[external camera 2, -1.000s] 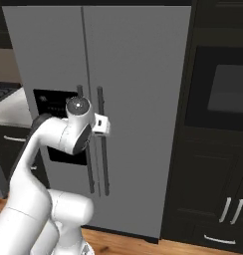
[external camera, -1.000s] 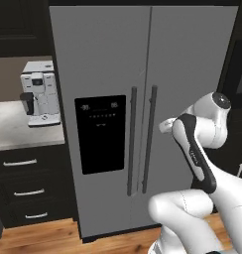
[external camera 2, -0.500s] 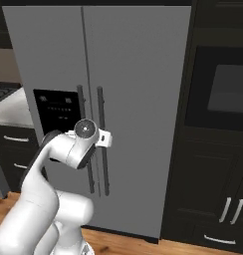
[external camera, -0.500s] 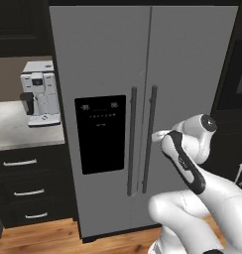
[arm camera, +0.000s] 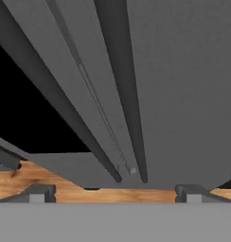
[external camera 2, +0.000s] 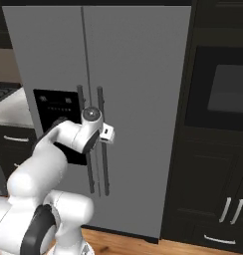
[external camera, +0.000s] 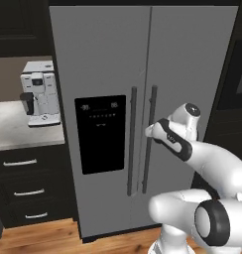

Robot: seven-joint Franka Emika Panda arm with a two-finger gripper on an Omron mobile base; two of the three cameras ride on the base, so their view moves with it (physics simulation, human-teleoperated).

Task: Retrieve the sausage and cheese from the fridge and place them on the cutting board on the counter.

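Note:
The tall grey fridge point(external camera: 103, 74) stands in front of me with both doors shut, so the sausage and cheese are hidden. My gripper point(external camera: 149, 131) hovers at mid-height just in front of the right door's long vertical handle point(external camera: 151, 114), touching nothing. From the right base view the gripper point(external camera 2: 108, 133) sits beside the two handles point(external camera 2: 102, 159). In the hand view the gripper point(arm camera: 115, 193) is open, its fingertips point(arm camera: 39, 192) spread wide with nothing between them, looking down along the two dark handles point(arm camera: 129, 118). The cutting board is out of view.
A white coffee machine point(external camera: 40, 94) stands on a plain grey top point(external camera: 19, 136) left of the fridge, over black drawers point(external camera: 29, 191). Black cabinets with a built-in oven point(external camera 2: 225, 89) flank the fridge on the right. The floor point(external camera: 38, 238) below is wooden.
The arm has come down and the hand has moved closer to the fridge's handles. The jaws have stayed open and the doors have stayed shut.

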